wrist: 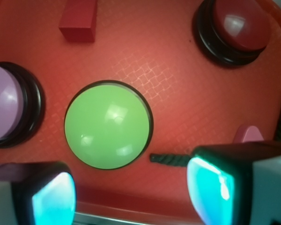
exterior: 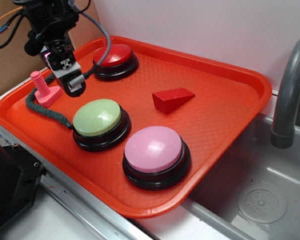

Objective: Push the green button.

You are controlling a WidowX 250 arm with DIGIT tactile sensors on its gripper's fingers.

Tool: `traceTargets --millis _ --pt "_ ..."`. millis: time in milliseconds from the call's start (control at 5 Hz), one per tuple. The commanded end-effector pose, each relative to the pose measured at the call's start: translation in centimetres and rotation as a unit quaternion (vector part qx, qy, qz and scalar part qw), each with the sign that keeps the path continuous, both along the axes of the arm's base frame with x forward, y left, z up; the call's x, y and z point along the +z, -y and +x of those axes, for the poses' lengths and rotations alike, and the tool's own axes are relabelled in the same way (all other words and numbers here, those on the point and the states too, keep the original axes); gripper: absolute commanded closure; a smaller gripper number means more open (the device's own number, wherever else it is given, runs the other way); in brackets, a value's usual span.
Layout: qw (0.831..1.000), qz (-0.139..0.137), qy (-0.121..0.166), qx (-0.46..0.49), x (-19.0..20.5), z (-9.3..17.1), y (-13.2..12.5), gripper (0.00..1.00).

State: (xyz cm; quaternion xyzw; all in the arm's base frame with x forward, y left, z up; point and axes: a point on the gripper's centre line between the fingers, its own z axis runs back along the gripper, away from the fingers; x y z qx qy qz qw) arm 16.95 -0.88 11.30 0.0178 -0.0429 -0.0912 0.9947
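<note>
The green button (exterior: pixel 97 117) is a pale-green dome on a black base, near the front left of the orange tray (exterior: pixel 225 100). In the wrist view the green button (wrist: pixel 107 124) fills the middle, just ahead of my fingertips. My gripper (exterior: pixel 74 86) hangs above the tray, behind and to the left of the button and not touching it. Seen from the wrist, the gripper (wrist: pixel 131 197) is open, with the button's near edge, the end of the dark rope and the tray's floor and rim showing between the two fingers.
A pink button (exterior: pixel 153 149) sits right of the green one and a red button (exterior: pixel 113 55) behind it. A red wedge (exterior: pixel 172 99), a pink peg (exterior: pixel 40 85) and a dark rope (exterior: pixel 45 112) also lie on the tray. A grey faucet (exterior: pixel 290 85) and sink (exterior: pixel 260 200) are at right.
</note>
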Motion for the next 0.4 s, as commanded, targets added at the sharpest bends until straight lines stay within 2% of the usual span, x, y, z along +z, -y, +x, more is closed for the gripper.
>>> traceTargets --millis 0,200 --pt "1.000 0.002 0.023 -0.007 2.0 0.6 0.5 0.00" --pt "1.000 0.024 0.014 -0.014 3.6 -0.2 1.1 0.00"
